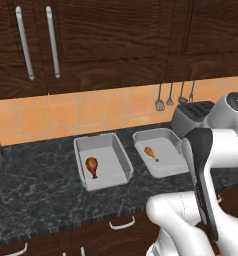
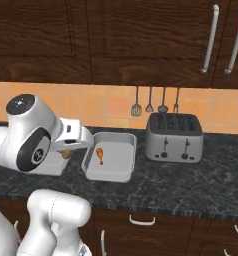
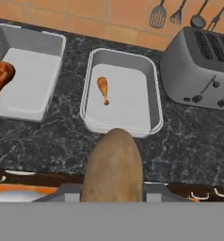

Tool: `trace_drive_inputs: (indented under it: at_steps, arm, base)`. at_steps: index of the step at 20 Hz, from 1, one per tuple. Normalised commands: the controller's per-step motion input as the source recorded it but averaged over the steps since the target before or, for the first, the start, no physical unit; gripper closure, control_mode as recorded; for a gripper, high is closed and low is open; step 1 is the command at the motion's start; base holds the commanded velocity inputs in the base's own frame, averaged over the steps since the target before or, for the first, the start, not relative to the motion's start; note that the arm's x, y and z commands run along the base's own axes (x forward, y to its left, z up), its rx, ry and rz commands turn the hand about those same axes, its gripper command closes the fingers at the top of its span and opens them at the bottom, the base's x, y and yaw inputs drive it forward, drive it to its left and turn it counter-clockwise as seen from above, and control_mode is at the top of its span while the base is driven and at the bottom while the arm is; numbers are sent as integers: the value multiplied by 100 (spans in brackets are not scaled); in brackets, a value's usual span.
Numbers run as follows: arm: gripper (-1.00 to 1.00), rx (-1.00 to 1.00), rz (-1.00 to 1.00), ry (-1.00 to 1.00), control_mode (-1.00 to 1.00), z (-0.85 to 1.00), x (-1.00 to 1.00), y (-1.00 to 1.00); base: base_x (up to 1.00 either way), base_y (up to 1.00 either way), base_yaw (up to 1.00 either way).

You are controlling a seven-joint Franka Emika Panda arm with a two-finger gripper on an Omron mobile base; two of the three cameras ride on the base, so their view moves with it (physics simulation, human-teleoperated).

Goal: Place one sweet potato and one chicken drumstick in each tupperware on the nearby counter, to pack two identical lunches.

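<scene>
A brown sweet potato (image 3: 114, 169) is held in my gripper (image 3: 113, 190), which is shut on it above the counter's (image 1: 41, 190) front edge, just short of the right tupperware (image 3: 123, 52). That tub holds a small chicken drumstick (image 3: 103, 88). The left tupperware (image 3: 34, 34) holds a larger, darker drumstick (image 3: 1, 75). In the left base view both tubs (image 1: 94, 138) (image 1: 151, 133) lie side by side, a drumstick (image 1: 92, 165) (image 1: 151, 153) in each. In the right base view the potato (image 2: 66, 154) peeks from under my hand beside the right tub (image 2: 132, 155).
A silver four-slot toaster (image 3: 198, 70) stands right of the tubs. Kitchen utensils (image 3: 180, 14) hang on the orange tiled wall behind. Dark wooden cupboards (image 1: 116, 40) hang above, and drawers with curved handles (image 1: 122, 223) sit below the counter.
</scene>
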Motion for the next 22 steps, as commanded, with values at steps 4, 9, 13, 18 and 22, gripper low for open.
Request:
trace_drive_inputs:
  at_steps: [4,9,13,18,22]
  arm:
    - [100,0,1,12,-100,-48,78,5]
    - [100,0,6,14,-100,-32,89,-9]
    - [100,0,6,10,-100,-27,60,-17]
    - [100,0,3,8,-100,-49,80,-10]
    - [100,0,3,0,-100,-57,68,-10]
  base:
    - [0,0,0]
    - [0,0,0]
    - [0,0,0]
    - [0,0,0]
    - [0,0,0]
